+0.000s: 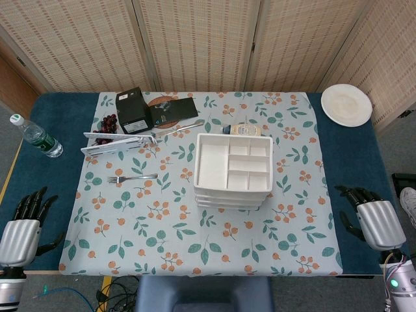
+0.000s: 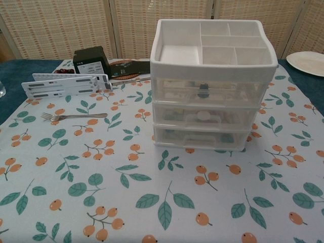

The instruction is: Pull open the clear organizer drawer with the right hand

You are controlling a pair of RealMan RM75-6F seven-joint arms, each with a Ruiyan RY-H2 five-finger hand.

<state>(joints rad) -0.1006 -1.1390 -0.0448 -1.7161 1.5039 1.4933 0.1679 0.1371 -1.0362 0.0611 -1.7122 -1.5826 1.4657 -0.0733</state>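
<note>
Right robot hand: it is held at the lower right of the head view, above the blue edge of the tabletop, fingers spread and holding nothing; it is well apart from the organizer.
Left robot hand: it is held at the lower left of the head view, fingers apart and released, touching no object.
Clear organizer: it is standing just right of centre on the leaf-and-berry tablecloth, a white divided tray on top and three clear drawers stacked below.
Drawers: all three are sitting flush with the frame in the chest view; the top drawer is showing a small dark item behind its front, the middle drawer and bottom drawer are showing white handles.
Fork: it is lying on the cloth left of the organizer, tines pointing to the left.
White flat strips: they are lying above the fork, toward the upper left.
Black box: it is standing at the upper left of the cloth, beside a dark flat card.
Water bottle: it is standing at the far left on the blue surface.
White plate: it is sitting at the upper right.
</note>
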